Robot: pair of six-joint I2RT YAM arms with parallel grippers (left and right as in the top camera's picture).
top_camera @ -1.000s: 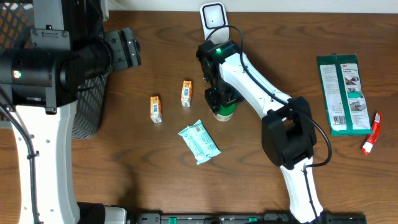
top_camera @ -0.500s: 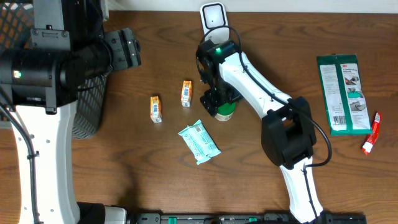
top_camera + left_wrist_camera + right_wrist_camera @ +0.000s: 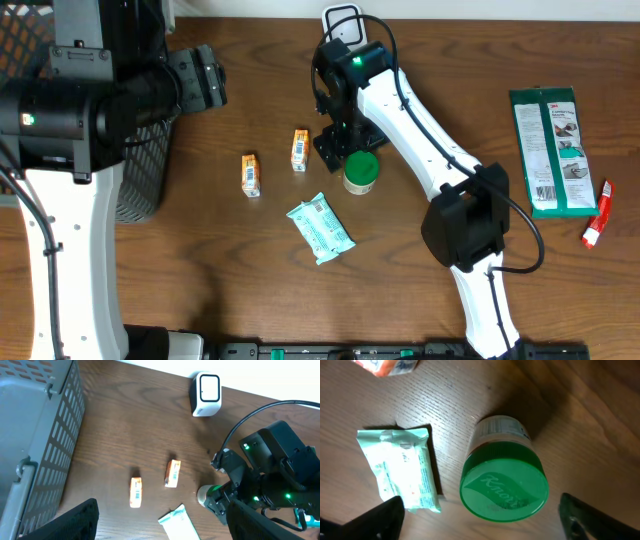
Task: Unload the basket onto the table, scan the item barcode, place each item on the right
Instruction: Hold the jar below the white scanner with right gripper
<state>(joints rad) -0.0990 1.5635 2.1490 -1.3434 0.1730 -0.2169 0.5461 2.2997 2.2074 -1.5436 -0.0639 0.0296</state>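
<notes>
Cropped at right wrist view's upper left: orange box. Unreadably small: jar label print.

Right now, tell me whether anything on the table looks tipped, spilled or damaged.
Nothing stands out. The green-lidded jar stands upright with its lid on, the wipes packet lies flat and intact a little apart from it, and no spill shows on the table.

Overhead looks straight down on the whole dark wooden surface. Left wrist views it from high up; right wrist sits close above the green-lidded jar, which all three views share.
</notes>
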